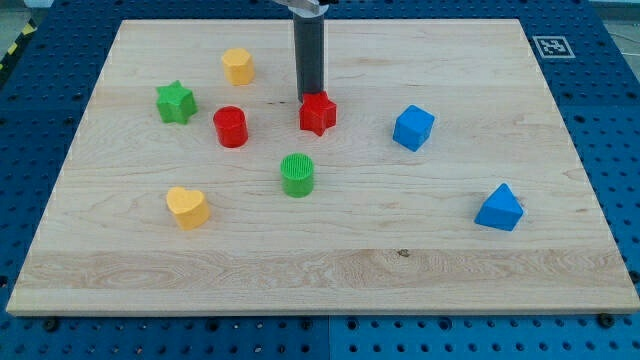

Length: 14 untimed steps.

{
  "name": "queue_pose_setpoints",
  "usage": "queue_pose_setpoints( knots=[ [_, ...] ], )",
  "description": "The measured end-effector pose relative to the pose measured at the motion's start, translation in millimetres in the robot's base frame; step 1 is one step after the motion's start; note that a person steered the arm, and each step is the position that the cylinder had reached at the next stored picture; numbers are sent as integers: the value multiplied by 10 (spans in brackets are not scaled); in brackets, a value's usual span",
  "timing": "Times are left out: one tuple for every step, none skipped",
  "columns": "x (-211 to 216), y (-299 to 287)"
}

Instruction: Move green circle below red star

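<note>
camera view, the only 1: my tip point(309, 97) sat at the top edge of the red star point(318, 113), touching or just shy of it; contact could not be told. no jaws on this rig, just a bare rod, so nothing to open or close. green circle point(297, 174) lay below the red star, slightly toward the view's left, clear gap between them. judged the task near done or done; circle already sat under the star. others well apart: red cylinder point(230, 127), green star point(175, 102), yellow block point(238, 66), yellow heart point(187, 207), blue cube point(413, 128), blue wedge-like block point(499, 208), all on the wooden board point(320, 270). risk: tip nudging the star down.
</note>
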State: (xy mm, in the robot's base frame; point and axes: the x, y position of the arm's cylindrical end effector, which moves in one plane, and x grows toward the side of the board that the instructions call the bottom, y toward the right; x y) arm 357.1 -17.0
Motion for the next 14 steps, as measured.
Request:
queue_pose_setpoints(
  knots=[
    [178, 0],
    [194, 0],
    [199, -37],
    [199, -206],
    [199, -254],
    [315, -273],
    [396, -280],
    [513, -287],
    [645, -287],
    [850, -354],
    [969, -495],
    [1073, -608],
    [1187, -608],
    [1370, -523]
  ],
)
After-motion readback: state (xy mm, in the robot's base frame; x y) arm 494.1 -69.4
